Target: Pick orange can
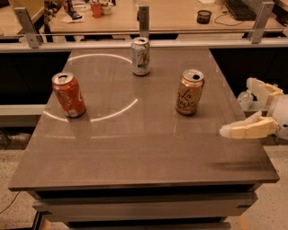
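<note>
The orange can (pixel 189 92) stands upright on the table (pixel 148 148), in the right half and a little nearer the back edge than the front. Dark cursive lettering shows on its side, and its silver top has the opening showing. Nothing touches it.

The pincer (pixel 235 107) hangs at the right edge of the table, apart from the orange can and slightly nearer the front edge than it. Its two pale fingers are spread wide with nothing between them. The lower finger (pixel 246 130) reaches in over the right edge with its tip pointing left, above the table top. The upper finger (pixel 264 90) sits just outside the right edge, further back. A faint shadow (pixel 234 165) lies on the table near the front right corner, below the lower finger.

A red can (pixel 69 94) with white script stands upright near the left edge, about level with the orange can and well apart from it. A white can (pixel 141 56) with green marks stands upright near the middle of the back edge, well apart from both others. A thin bright ring (pixel 118 113) of reflected light curves across the left half of the table, passing by the foot of the red can.

Behind the back edge runs a grey rail (pixel 180 43) with upright metal posts, and beyond it a light wooden counter (pixel 175 13) carries a black cup (pixel 204 16) and other small items that are too unclear to name.
</note>
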`<state>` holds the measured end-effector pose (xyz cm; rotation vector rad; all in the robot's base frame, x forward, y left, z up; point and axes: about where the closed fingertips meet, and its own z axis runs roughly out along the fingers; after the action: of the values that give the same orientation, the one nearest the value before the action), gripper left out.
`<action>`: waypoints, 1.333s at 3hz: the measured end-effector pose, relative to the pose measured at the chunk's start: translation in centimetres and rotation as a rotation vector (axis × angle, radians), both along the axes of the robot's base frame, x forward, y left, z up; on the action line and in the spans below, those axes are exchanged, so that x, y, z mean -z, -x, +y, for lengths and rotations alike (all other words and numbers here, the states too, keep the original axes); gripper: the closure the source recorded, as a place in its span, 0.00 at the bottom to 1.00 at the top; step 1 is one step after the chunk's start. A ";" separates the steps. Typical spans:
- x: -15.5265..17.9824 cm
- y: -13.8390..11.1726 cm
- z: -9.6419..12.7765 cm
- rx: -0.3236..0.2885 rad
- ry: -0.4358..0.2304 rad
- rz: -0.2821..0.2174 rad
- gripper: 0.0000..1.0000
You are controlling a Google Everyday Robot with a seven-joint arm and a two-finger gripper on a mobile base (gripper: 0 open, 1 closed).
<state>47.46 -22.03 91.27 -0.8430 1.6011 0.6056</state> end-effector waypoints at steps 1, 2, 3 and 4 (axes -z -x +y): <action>0.4 -0.5 0.2 0.022 -0.014 0.010 0.00; 1.1 -1.7 1.2 0.045 -0.018 0.015 0.00; 2.0 -3.2 2.3 0.063 -0.016 0.013 0.00; 2.8 -5.1 3.3 0.060 -0.021 -0.006 0.00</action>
<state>52.58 -18.69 88.43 -0.7775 1.6066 0.5756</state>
